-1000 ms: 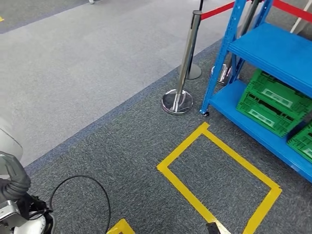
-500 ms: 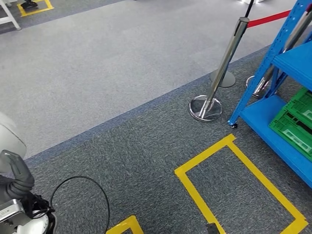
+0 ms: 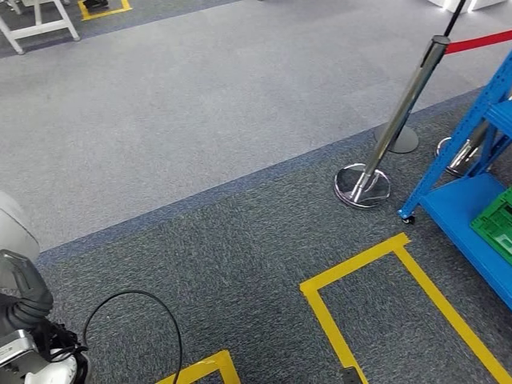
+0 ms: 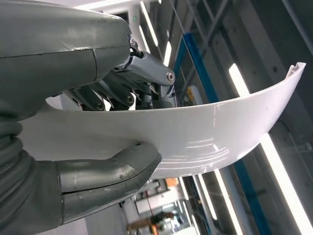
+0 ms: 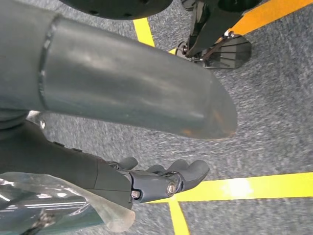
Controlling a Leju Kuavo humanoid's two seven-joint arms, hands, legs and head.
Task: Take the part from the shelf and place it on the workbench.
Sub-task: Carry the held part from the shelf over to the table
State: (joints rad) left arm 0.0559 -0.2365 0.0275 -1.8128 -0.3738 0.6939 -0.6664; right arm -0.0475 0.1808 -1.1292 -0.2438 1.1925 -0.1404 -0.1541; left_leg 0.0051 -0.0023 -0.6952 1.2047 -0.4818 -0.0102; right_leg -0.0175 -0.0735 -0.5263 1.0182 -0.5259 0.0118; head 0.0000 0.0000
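The part is a long, curved white panel [image 4: 207,132]; my left hand [image 4: 92,63] grips it with the thumb [image 4: 122,169] under it and the dark fingers [image 4: 147,73] over it. In the head view the left hand [image 3: 21,296] sits at the lower left corner, with a bit of the white part [image 3: 12,224] above it. My right hand [image 5: 122,98] hangs over the carpet, its fingers [image 5: 166,178] loosely extended and holding nothing. The blue shelf [image 3: 477,208] stands at the far right with a green crate [image 3: 498,224] on its lowest level.
A chrome stanchion [image 3: 362,184] with a red rope [image 3: 480,42] stands by the shelf corner. Yellow tape [image 3: 362,264] marks a rectangle on the dark carpet. A black cable loop [image 3: 133,296] lies near my left side. White table legs [image 3: 36,20] show far back left.
The whole view has swung left: the shelf and stanchion slide towards the right edge and table legs appear at the top left. My left hand still holds the part.
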